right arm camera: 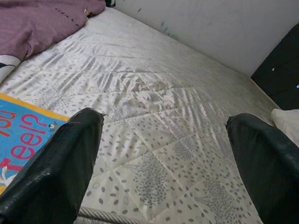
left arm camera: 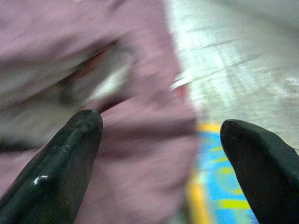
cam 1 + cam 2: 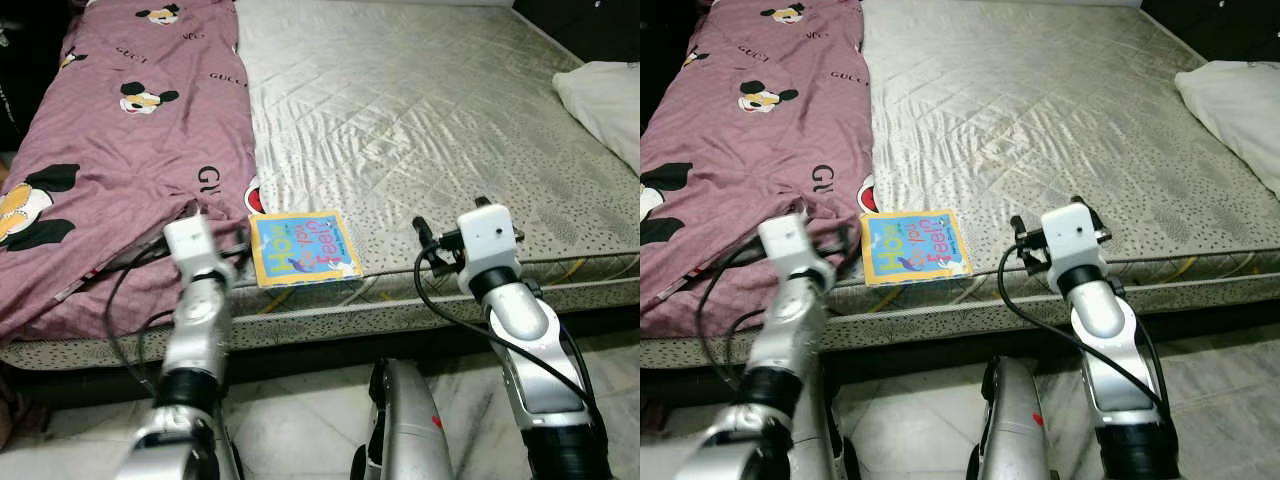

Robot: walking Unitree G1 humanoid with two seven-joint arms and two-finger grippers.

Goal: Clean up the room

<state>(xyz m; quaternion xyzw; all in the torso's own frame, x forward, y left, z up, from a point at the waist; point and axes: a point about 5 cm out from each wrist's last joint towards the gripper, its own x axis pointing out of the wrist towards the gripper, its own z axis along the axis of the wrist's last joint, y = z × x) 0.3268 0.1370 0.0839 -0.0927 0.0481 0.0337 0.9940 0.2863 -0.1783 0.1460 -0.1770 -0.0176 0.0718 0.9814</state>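
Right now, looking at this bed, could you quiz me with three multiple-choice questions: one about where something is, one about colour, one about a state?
1. Where does the book lie?
A. at the mattress's near edge
B. on the pillow
C. on the floor

2. What colour is the blanket?
A. green
B. mauve-pink
C. white

3. How stands the right tool?
A. shut on the book
B. shut, empty
C. open, empty

Answers: 1 A, it rests on the mattress by the front border. 2 B, mauve-pink with cartoon mice. 3 C, its fingers stand wide apart above bare mattress.

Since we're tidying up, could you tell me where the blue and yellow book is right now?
The book lies flat on the mattress near its front edge, just right of the pink blanket, between the left gripper and right gripper.
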